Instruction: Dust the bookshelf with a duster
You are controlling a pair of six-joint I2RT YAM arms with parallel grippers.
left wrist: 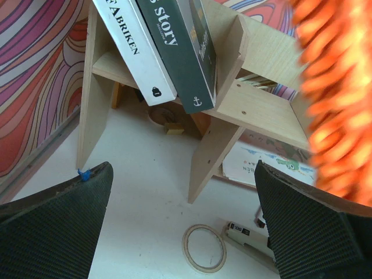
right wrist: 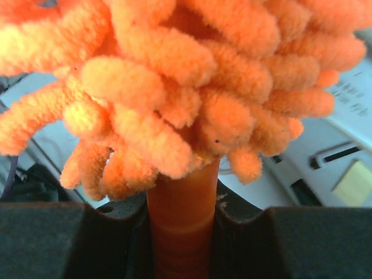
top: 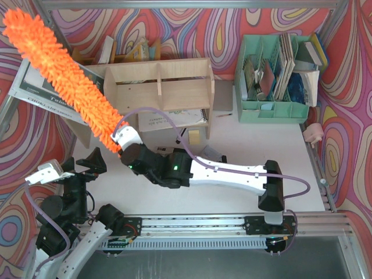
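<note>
okay, top view up. my right gripper (top: 124,139) is clamped on the duster (top: 64,81), low down at the handle end, just in front of the bookshelf (top: 163,87). the fluffy orange head runs diagonally up and to the left from the grip, out to the top left corner of the view. it crosses the left end of the bookshelf and the books there. from up here i can't tell if the fluff actually touches the wood.

right wrist view: the jaws are narrow and pinched on the orange handle (right wrist: 183,215), one dark finger pad (right wrist: 64,238) on each side. the duster (right wrist: 186,87) fluff fills everything above them.

left gripper (top: 68,168) sits low on the left, near its base and well apart from the bookshelf, with jaws spread wide and holding nothing. the left wrist view agrees: two black pads (left wrist: 58,215) far apart and bare table (left wrist: 145,186) between them. beyond is a bookshelf (left wrist: 250,104) leg and tier, with leaning books (left wrist: 157,40) in the left bay. a ring of tape (left wrist: 204,248) lies on the table close in, and the duster (left wrist: 337,99) shows as an orange blur down the right edge.

the mint-green organiser (top: 273,110) stands at the back right, well apart from the duster.
</note>
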